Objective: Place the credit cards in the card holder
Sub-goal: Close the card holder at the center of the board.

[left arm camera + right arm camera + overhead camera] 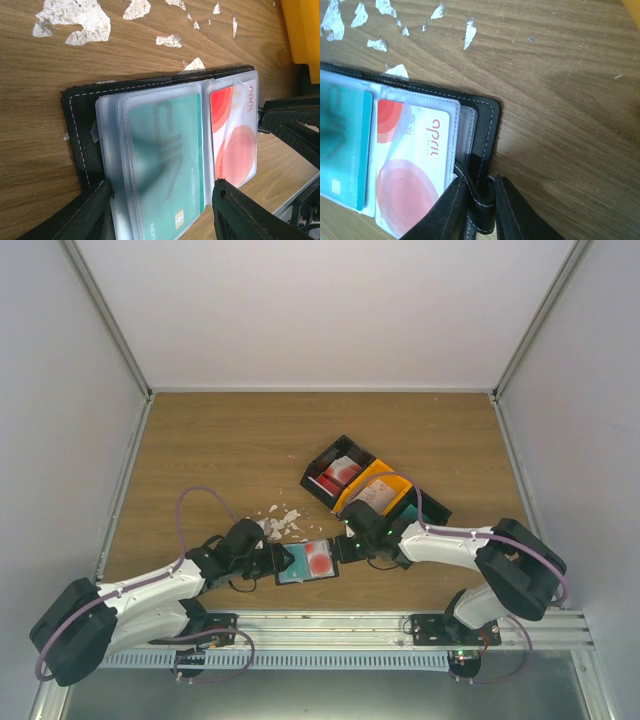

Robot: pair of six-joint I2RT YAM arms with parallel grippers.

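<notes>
The card holder [308, 562] lies open on the surface [230, 450] at 6 o'clock, close to the near edge and between your two arms. A teal card [165, 155] sits in the clear sleeve on its left page, and a red-and-white card [235, 145] in the sleeve at 3 o'clock of it.

Your right pincer [481, 182] is clenched on the stitched black strap at the holder's right edge, pinning the cover flat. Your left pincer [162, 186] is released. Its jaws stand wide, one over the left cover and one over the red-and-white card, gripping nothing.

I judge you to be between cards: two are seated and the holder is braced. More remain at 1 o'clock of the holder, a loose card [340, 474] in the black bin [320, 468] and a pale card [375, 493] in the orange bin [395, 480].

The next move calls for a free sleeve, so a page probably needs turning first. Keep the right grip on while the left arm lifts away, and steer clear of the white scraps [280, 525] at 11 o'clock.
</notes>
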